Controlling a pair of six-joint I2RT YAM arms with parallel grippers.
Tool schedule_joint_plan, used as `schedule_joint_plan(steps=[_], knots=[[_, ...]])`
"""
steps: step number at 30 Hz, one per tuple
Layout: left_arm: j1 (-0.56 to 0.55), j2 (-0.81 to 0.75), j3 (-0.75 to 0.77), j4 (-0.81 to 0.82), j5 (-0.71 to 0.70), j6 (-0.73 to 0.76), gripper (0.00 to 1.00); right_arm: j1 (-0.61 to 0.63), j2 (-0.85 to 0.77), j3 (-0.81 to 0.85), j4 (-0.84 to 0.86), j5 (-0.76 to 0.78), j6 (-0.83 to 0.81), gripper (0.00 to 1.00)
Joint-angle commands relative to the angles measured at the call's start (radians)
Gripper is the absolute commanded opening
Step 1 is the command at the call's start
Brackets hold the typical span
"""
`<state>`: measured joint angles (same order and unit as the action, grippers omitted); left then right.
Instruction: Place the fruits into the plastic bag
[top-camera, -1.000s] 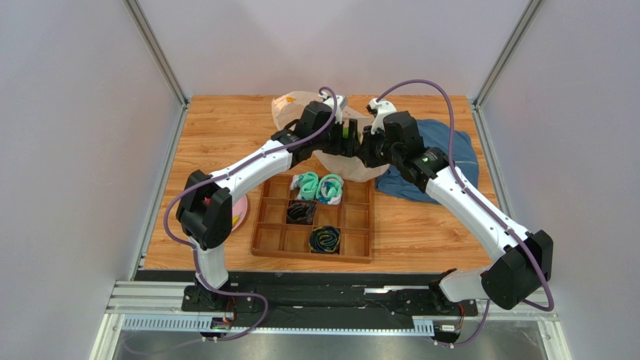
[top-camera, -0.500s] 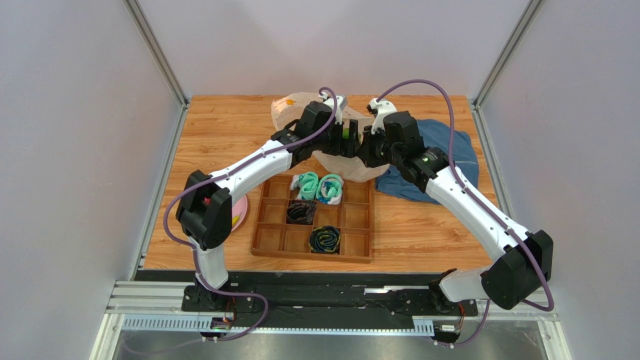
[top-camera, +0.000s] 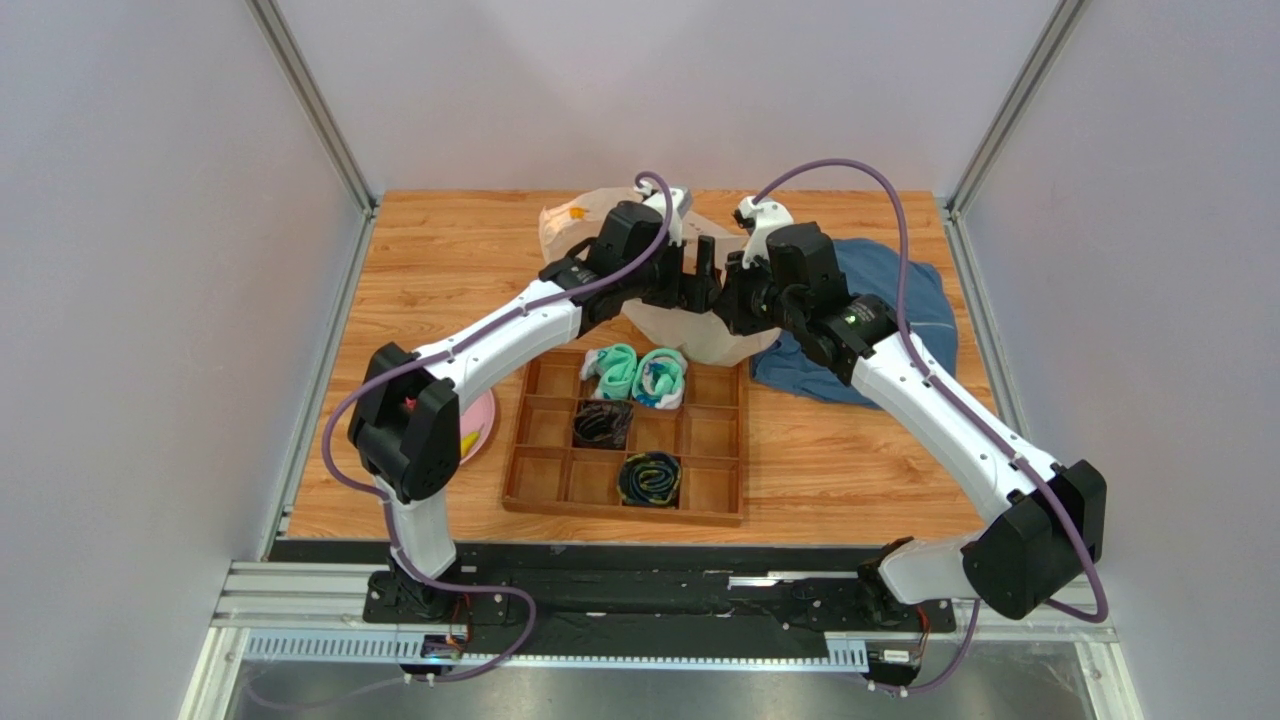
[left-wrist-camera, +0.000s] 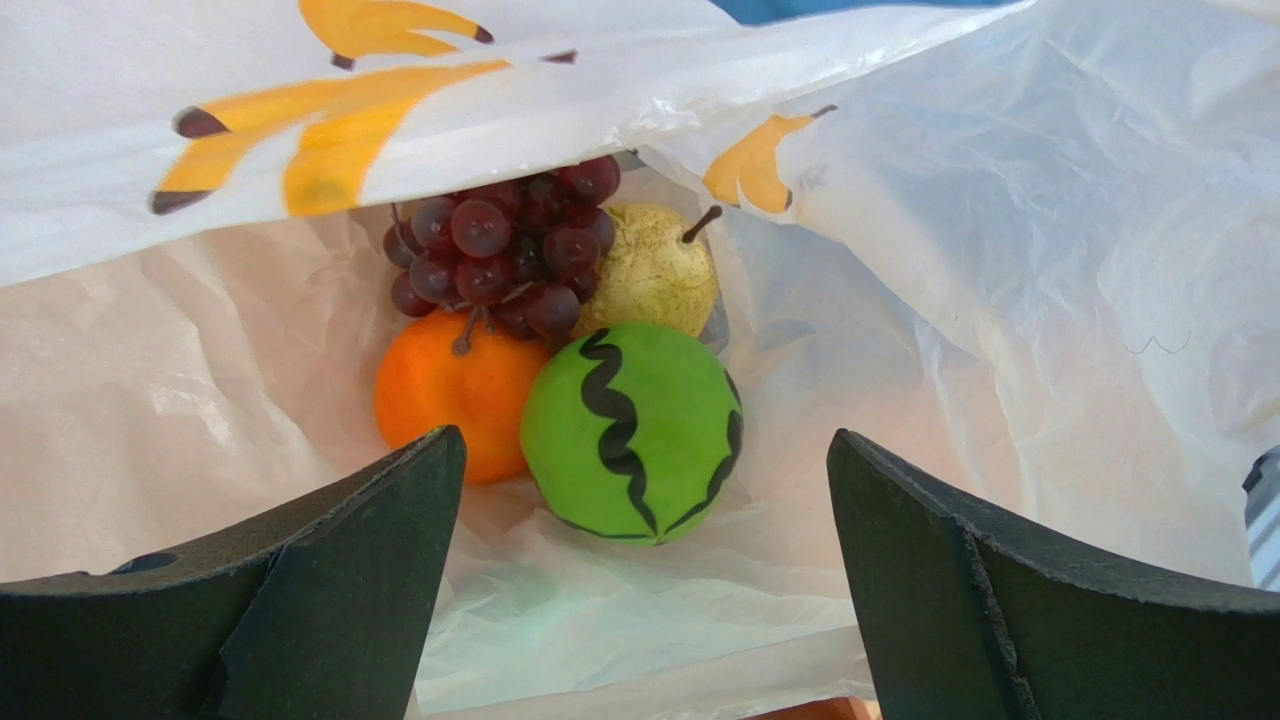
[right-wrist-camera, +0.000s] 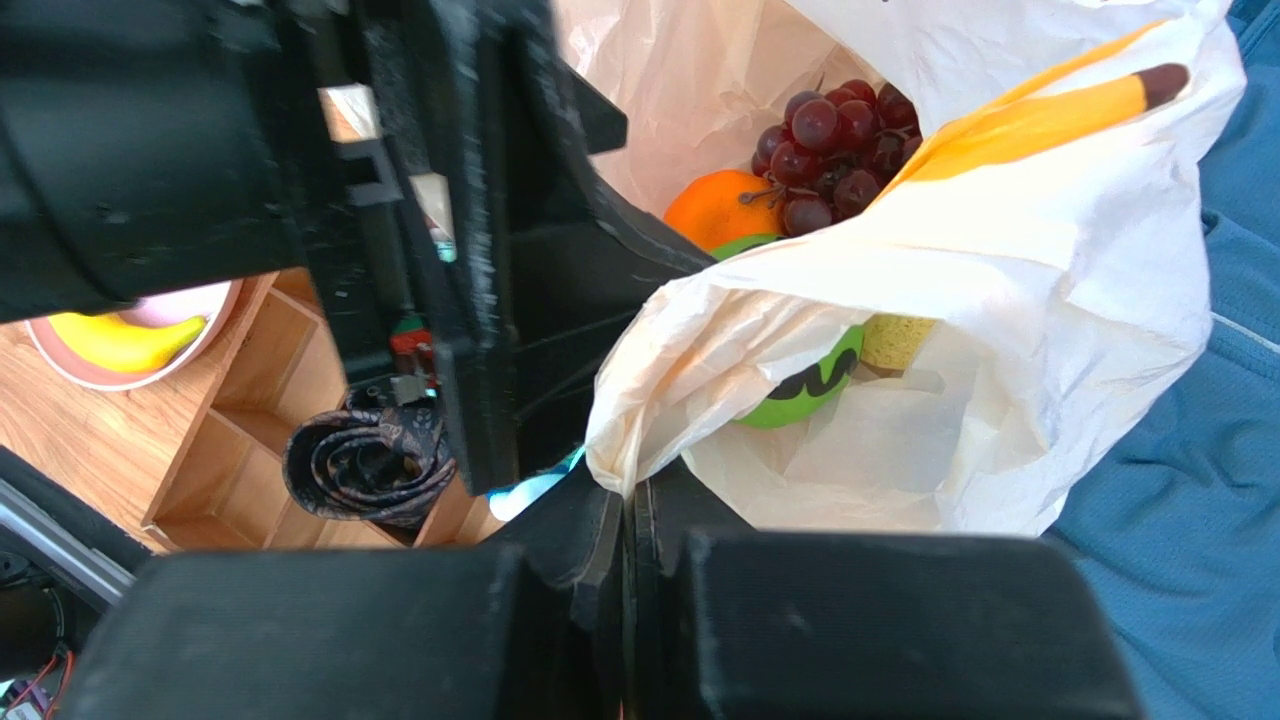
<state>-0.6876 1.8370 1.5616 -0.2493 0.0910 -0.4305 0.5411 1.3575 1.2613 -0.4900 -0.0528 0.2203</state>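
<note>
The plastic bag (top-camera: 574, 219) lies at the back of the table, its mouth held open. In the left wrist view the bag (left-wrist-camera: 977, 225) holds a green striped melon (left-wrist-camera: 631, 432), an orange (left-wrist-camera: 436, 393), dark purple grapes (left-wrist-camera: 504, 240) and a pale yellow fruit with a stem (left-wrist-camera: 654, 270). My left gripper (left-wrist-camera: 643, 438) is open and empty at the bag's mouth, just above the melon. My right gripper (right-wrist-camera: 631, 488) is shut on the bag's rim (right-wrist-camera: 676, 390) and lifts it. A yellow banana (right-wrist-camera: 120, 342) lies on a pink plate.
A wooden divided tray (top-camera: 706, 435) with teal and dark rolled socks stands in front of the bag. A blue cloth (top-camera: 902, 308) lies right of the bag under my right arm. The pink plate (top-camera: 481, 425) sits left of the tray.
The green melon that was between my left gripper's fingers is gone from them and now lies in the bag. Both arms have barely moved.
</note>
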Motion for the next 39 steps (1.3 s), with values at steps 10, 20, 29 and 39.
schedule_joint_plan(steps=[10,20,29,39], knots=[[-0.004,-0.255,-0.078,0.048,-0.272,0.070,0.99,0.005,-0.034,0.027,0.028,0.013,-0.001,0.05],[0.207,-0.603,-0.379,-0.125,-0.408,0.076,0.99,0.005,-0.035,0.009,0.045,0.004,0.001,0.05],[0.436,-0.550,-0.413,-0.357,-0.453,0.384,0.99,0.005,-0.026,0.012,0.050,-0.013,0.008,0.05],[0.545,-0.280,-0.284,-0.435,-0.332,0.602,0.99,0.005,-0.028,0.021,0.037,-0.005,0.007,0.05]])
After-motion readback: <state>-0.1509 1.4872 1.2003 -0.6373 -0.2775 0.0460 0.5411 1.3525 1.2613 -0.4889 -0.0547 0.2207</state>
